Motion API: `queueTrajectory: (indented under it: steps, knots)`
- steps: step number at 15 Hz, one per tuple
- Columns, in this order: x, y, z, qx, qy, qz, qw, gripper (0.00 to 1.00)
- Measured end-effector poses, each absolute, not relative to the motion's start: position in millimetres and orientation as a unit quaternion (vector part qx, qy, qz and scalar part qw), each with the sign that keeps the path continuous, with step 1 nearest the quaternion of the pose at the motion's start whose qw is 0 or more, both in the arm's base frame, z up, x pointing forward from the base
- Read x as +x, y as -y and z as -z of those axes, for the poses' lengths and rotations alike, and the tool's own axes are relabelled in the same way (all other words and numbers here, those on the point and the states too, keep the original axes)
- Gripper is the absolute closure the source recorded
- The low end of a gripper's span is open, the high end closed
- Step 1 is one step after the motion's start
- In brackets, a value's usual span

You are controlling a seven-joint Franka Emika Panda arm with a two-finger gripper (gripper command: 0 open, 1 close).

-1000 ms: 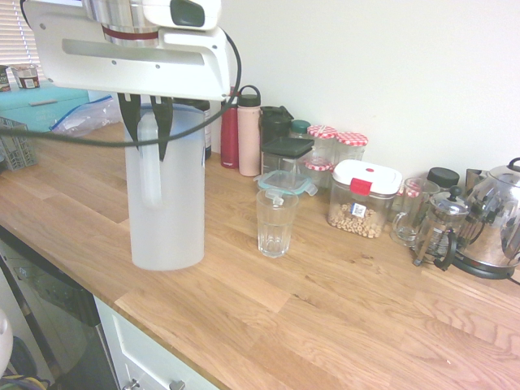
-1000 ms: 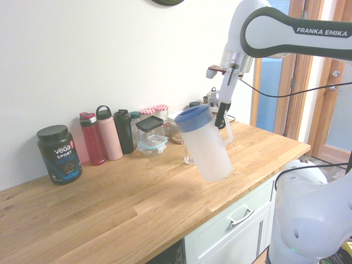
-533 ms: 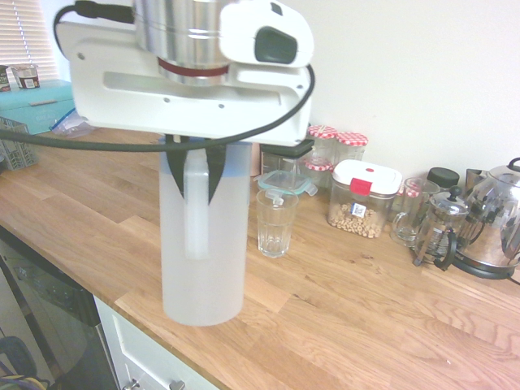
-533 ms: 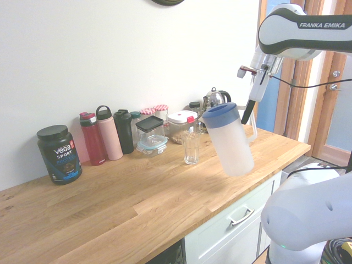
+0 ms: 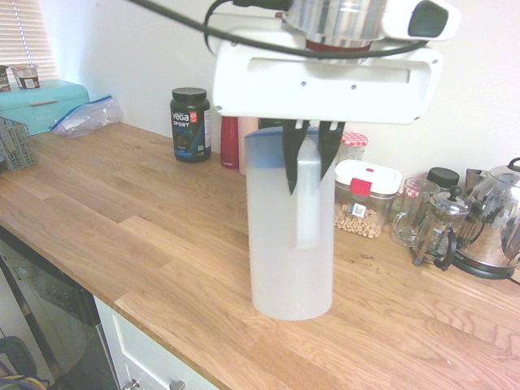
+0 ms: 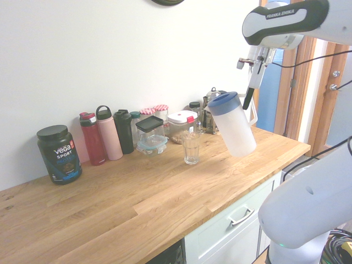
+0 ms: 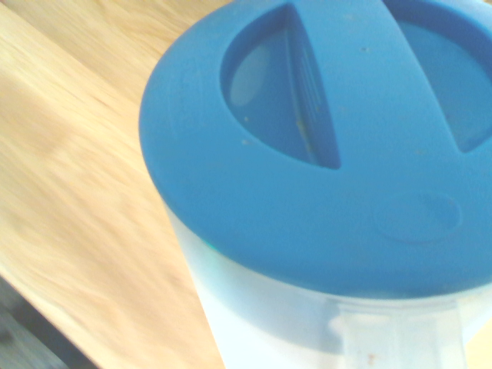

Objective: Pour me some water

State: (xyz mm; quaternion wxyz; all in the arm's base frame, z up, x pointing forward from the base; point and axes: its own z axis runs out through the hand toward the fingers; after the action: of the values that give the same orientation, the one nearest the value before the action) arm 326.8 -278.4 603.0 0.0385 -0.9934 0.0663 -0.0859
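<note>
A tall frosted-white jug [image 5: 291,236] with a blue lid [image 6: 223,103] hangs in the air above the wooden counter [image 6: 137,192]. It tilts with its lid end leaning toward the wall. My gripper [image 5: 310,158] is shut on the jug's side handle [image 5: 309,203], one dark finger on each side. An empty clear glass [image 6: 191,147] stands on the counter, left of the jug and lower in the second exterior view; the jug hides it in the first. The water is hidden behind the frosted wall. The wrist view shows the blue lid [image 7: 330,154] from close up.
Along the wall stand a black Vega tub [image 6: 59,154], red [image 6: 92,138], pink [image 6: 109,133] and black [image 6: 124,132] bottles, jars and a white-lidded container [image 5: 364,199]. A French press [image 5: 439,231] and a kettle [image 5: 496,227] stand further along. The counter's front edge [image 5: 162,325] is close below the jug.
The arm has carried the jug rightward in the first exterior view, in front of the glass, and a little higher. The grip on the handle is unchanged.
</note>
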Motion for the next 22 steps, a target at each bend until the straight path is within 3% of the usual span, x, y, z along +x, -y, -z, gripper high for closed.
queueTrajectory:
  steps: [8, 16, 22]
  knots:
    - [397, 219, -602, -0.994, 0.041, 0.057, -0.088, 1.00]
    - [425, 160, -571, -0.966, 0.120, 0.000, -0.229, 1.00]
    - [429, 142, -566, -0.946, 0.144, -0.017, -0.291, 1.00]
